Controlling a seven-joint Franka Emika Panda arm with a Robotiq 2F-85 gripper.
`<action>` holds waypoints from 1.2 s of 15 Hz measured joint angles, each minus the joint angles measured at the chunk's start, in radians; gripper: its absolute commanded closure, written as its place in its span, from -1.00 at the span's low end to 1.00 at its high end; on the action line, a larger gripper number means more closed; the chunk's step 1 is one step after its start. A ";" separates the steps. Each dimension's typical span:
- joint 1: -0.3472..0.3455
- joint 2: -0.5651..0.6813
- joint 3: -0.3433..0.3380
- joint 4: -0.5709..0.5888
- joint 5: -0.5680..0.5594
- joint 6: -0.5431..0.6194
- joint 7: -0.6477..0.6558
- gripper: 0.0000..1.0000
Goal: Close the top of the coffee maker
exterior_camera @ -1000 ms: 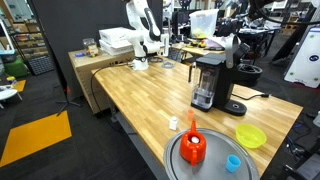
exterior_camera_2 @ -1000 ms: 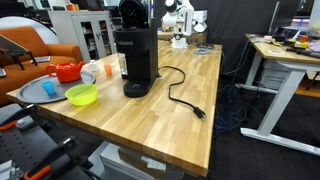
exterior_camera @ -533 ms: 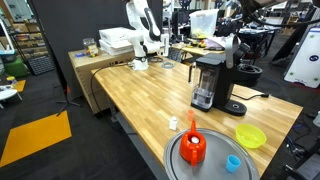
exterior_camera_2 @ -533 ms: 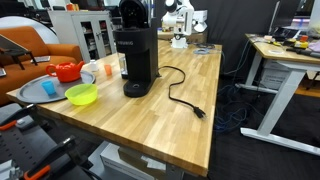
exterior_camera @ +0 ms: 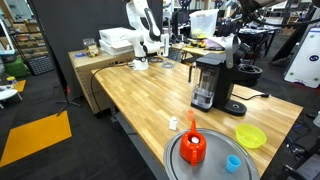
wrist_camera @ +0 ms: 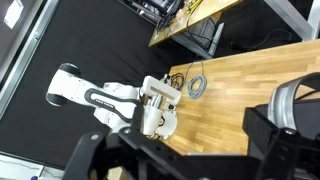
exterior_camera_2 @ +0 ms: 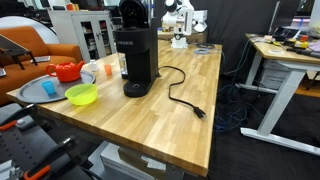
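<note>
The black coffee maker (exterior_camera: pixel 207 82) stands near the table's far edge, also in the exterior view from its back (exterior_camera_2: pixel 132 62). Its top (exterior_camera: pixel 231 50) stands raised on its hinge, greyish underside showing; it rises as a black rounded shape above the body (exterior_camera_2: pixel 130 12). My gripper (exterior_camera: pixel 150 45) hangs up near the machine, its dark parts showing at the top right of one exterior view. In the wrist view my gripper (wrist_camera: pixel 180 152) shows as dark fingers set wide apart and empty, with a dark part of the machine (wrist_camera: pixel 295 110) at the right edge.
A red teapot (exterior_camera: pixel 193 148) and blue cup (exterior_camera: pixel 233 162) sit on a round grey tray (exterior_camera: pixel 212 168). A yellow-green bowl (exterior_camera: pixel 251 136) lies beside the machine. Its black power cable (exterior_camera_2: pixel 182 96) trails over the wood. Desks and clutter stand behind.
</note>
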 measured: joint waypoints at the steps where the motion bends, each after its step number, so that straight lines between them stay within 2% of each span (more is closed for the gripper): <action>1: 0.001 0.000 0.000 -0.001 0.002 0.000 0.000 -1.00; 10: 0.001 0.079 0.003 0.055 0.001 -0.042 -0.021 -1.00; 11: 0.002 0.093 0.005 0.064 0.001 -0.042 -0.025 -0.50; 12: 0.003 0.104 0.006 0.070 0.001 -0.042 -0.028 -0.47; 18: 0.007 0.133 0.007 0.081 0.000 -0.042 -0.031 0.35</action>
